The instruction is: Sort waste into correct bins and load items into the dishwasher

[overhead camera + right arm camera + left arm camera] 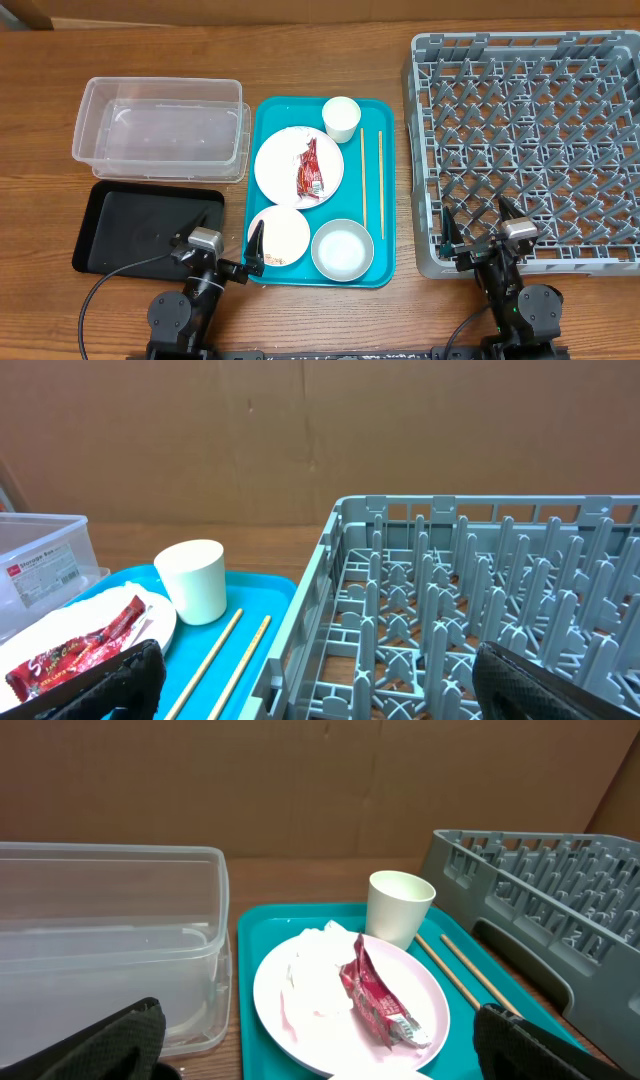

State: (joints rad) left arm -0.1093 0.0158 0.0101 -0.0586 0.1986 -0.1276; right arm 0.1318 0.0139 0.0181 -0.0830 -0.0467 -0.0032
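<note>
The teal tray (262, 130) lies in the middle of the overhead frame; on it, upper centre, the large plate (275, 172) carries the red-and-white sauce packet (310, 172), with the crumpled tissue (310, 970) just left of the packet; the cup (341, 118) stands upright at the tray's top edge, near the plate; the two chopsticks (372, 180) lie side by side, running top to bottom along the tray's right side; the small plate (280, 232) sits at the lower left of the tray and the bowl (342, 250) just right of it; pale bits on the small plate's lower edge are too small to make out.

The clear tub (160, 125) sits at upper left, the black tray (140, 228) below it; the dish rack (530, 140) fills the right side.

The left gripper (228, 235) hangs at the lower left over the edges of the black tray and the teal tray, jaws spread wide, holding nothing; the right gripper (477, 225) hangs at the rack's lower edge, jaws equally wide, holding nothing.
</note>
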